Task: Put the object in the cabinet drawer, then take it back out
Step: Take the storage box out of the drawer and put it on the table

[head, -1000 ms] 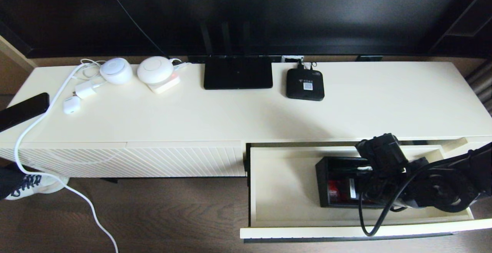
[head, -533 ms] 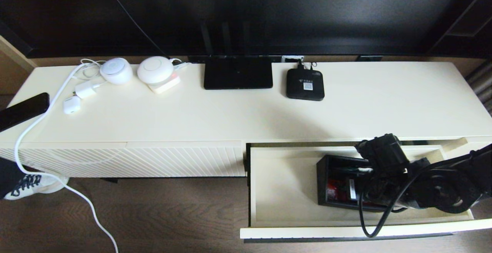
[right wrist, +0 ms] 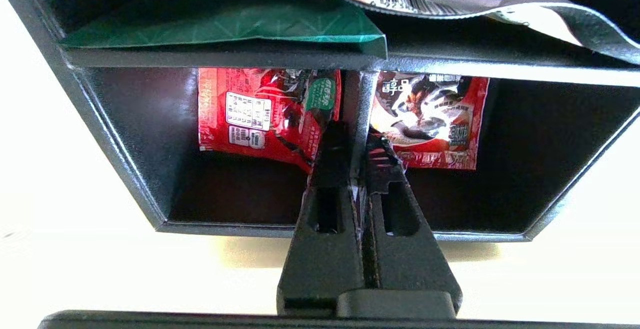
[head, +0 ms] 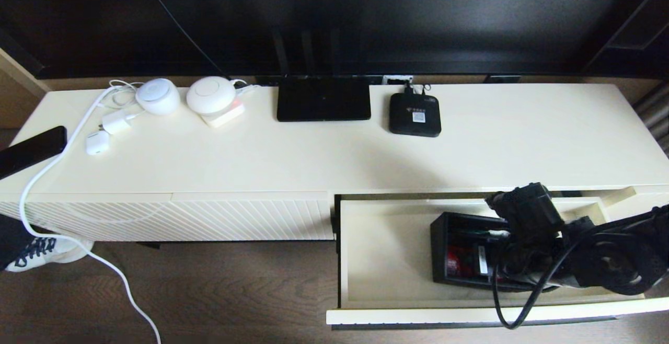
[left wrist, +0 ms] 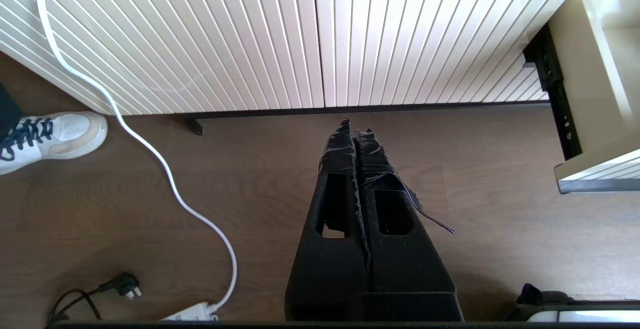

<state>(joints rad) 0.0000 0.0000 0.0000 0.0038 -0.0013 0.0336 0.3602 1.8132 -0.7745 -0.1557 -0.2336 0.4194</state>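
The black organizer box (head: 460, 250) lies in the open cream cabinet drawer (head: 387, 281), towards its right half. My right gripper (head: 509, 260) reaches down into the box and is shut on the thin divider wall (right wrist: 363, 94) between two compartments. Red and white packets (right wrist: 250, 114) lie on either side of that wall, and a green packet (right wrist: 225, 24) sits in the far compartment. The box (right wrist: 125, 134) rests on the drawer's cream floor (right wrist: 60, 249). My left gripper (left wrist: 355, 128) hangs shut and empty over the wooden floor in front of the closed ribbed front (left wrist: 250, 34).
On the cabinet top stand a flat black router (head: 323, 98), a small black set-top box (head: 415, 115), two round white devices (head: 210, 94), chargers and a white cable (head: 52, 163). A phone (head: 31, 150) overhangs the left end. A shoe (head: 47, 250) is on the floor.
The right arm has shifted slightly right and towards the drawer front, and the box has moved a little with it. The left arm has not moved.
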